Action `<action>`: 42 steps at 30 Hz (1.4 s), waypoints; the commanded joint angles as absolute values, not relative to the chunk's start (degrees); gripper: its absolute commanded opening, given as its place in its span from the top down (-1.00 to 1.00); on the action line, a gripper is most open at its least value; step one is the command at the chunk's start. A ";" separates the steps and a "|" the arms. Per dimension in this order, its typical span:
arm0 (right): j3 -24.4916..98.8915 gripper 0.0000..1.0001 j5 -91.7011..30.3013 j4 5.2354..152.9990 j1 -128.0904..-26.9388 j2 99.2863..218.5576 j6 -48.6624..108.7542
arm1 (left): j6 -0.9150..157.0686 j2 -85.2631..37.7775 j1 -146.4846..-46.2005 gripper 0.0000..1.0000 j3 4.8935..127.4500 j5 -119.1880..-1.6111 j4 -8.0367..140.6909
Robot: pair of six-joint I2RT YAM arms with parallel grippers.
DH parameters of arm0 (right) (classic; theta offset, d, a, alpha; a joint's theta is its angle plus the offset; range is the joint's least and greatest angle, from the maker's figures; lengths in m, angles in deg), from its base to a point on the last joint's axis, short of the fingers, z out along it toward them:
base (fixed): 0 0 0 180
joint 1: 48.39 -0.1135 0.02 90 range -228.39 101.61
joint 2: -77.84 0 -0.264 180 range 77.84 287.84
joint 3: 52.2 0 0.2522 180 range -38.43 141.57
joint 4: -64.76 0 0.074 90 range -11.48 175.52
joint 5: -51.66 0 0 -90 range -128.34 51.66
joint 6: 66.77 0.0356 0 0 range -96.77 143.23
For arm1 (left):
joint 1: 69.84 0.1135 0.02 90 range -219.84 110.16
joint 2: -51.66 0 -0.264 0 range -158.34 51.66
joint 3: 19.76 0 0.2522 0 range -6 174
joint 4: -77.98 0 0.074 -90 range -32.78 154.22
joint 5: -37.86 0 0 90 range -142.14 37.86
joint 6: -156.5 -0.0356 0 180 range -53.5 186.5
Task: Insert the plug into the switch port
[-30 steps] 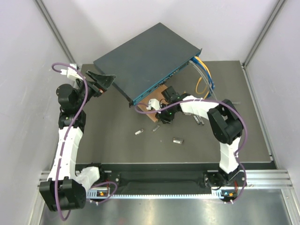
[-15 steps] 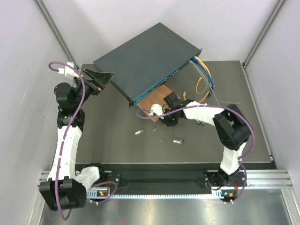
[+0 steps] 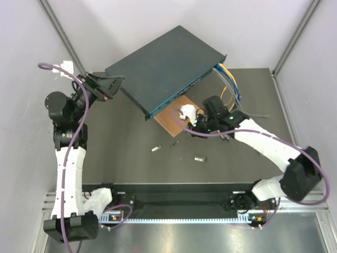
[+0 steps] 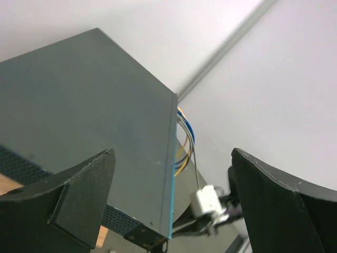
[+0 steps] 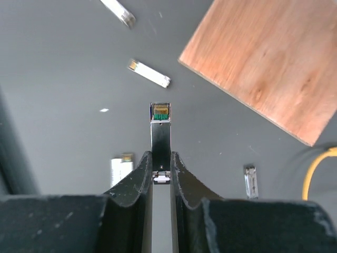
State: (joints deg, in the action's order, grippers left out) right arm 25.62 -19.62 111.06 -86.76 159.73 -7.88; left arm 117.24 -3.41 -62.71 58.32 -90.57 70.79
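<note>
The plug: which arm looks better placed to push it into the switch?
Right. The right fingers pinch the plug, close to the switch's socket face; the left fingers stand open and empty beside its other end.

A thin brown wooden square (image 3: 168,120) lies close before the teal port face of the large dark blue-grey metal switch (image 3: 163,66), crowding that approach. Yellow, blue and grey cables (image 3: 230,84) block its right end; the dark table (image 3: 121,137) left of the small loose metal plugs (image 3: 199,157) is open
</note>
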 commanded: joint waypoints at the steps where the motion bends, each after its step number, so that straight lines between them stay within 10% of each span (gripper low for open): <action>1: 28.26 1.00 -12.16 114.11 -84.17 153.09 -2.53 | 109.93 -2.57 -62.55 -0.91 62.46 -99.91 67.92; 8: 34.51 1.00 0.31 119.39 -77.67 149.12 1.17 | 80.17 -4.05 -72.89 -0.86 70.80 -105.23 48.79; 21: 31.62 1.00 17.55 121.94 -76.51 146.75 6.88 | 18.65 -17.86 -116.84 -0.80 84.80 -79.58 15.81; 42: 28.89 1.00 29.33 118.69 -79.76 147.98 13.65 | 5.33 -22.52 -131.45 -0.29 78.91 -69.55 13.87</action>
